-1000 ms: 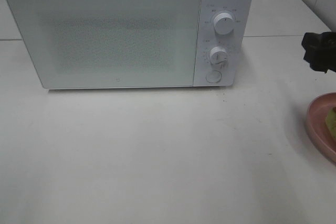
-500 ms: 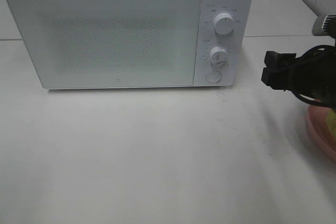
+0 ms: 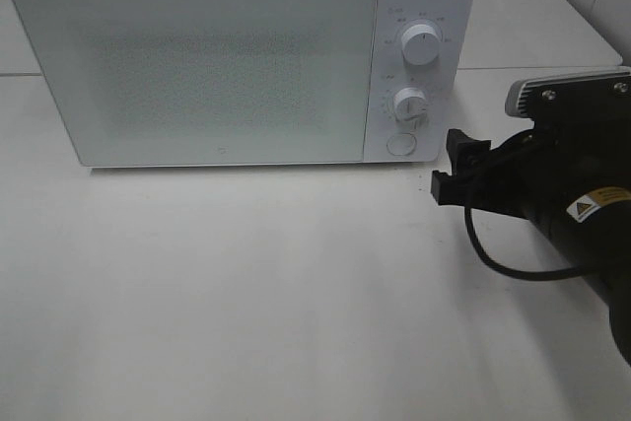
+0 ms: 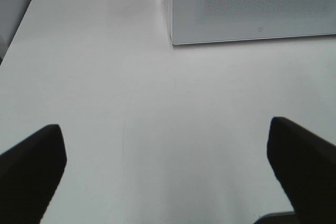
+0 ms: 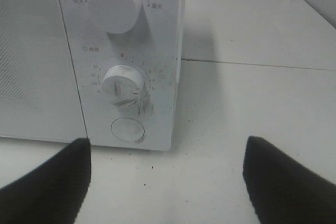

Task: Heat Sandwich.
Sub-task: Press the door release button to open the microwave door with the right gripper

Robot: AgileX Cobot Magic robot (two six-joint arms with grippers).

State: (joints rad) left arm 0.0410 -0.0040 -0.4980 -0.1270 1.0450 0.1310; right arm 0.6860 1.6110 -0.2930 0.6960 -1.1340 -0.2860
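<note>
In the exterior high view a white microwave (image 3: pixel 227 66) filled the upper left and centre of the frame, its door (image 3: pixel 197 66) closed. Its control panel ran down its right side, with an upper knob (image 3: pixel 422 47), a lower knob (image 3: pixel 410 105) and a round button (image 3: pixel 399 144) under them. The right arm (image 3: pixel 572 204), black with a yellow warning label (image 3: pixel 597 205), came in from the right edge at mid-height. The right gripper (image 3: pixel 449 163) pointed left toward the panel, near the microwave's lower right corner but apart from it. Its jaws stood apart with nothing between them. A black cable (image 3: pixel 493 258) looped below the arm over the white table (image 3: pixel 246 322). The sandwich did not show here; the arm covered the right edge of the frame.

In the left wrist view the left gripper (image 4: pixel 164 129) was spread wide. Its two dark fingers (image 4: pixel 31 166) hung over bare table (image 4: pixel 105 66) and held nothing. The microwave's door (image 4: pixel 252 9) lay well ahead of them. No sandwich showed.

In the right wrist view the right gripper (image 5: pixel 168 142) faced the control panel. Its fingers (image 5: pixel 47 187) were set wide apart and empty. The round button (image 5: pixel 127 128) lay just ahead, roughly between the fingers, with the lower knob (image 5: pixel 122 86) and the upper knob (image 5: pixel 113 3) beyond it. White table (image 5: pixel 252 98) stretched beside the microwave. The sandwich was out of sight here as well.
</note>
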